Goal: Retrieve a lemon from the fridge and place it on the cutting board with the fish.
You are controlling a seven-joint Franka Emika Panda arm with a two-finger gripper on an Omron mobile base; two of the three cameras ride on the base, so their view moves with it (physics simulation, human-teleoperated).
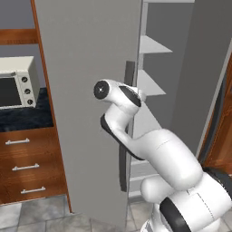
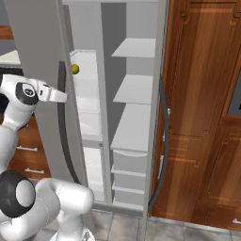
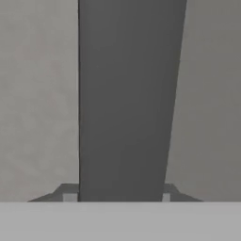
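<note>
Standing ajar, the fridge (image 2: 136,94) shows white shelves, and the lemon (image 2: 75,69) sits small on an upper inside shelf, half cut off by the door's edge. In the hand view the dark handle (image 3: 127,99) fills the middle, running between the two fingers (image 3: 69,194), whose tips barely peek out at either side; the gripper (image 3: 117,196) straddles it, but whether it is clamped on cannot be told. A toaster oven (image 1: 17,82) sits on the counter to the left.
</note>
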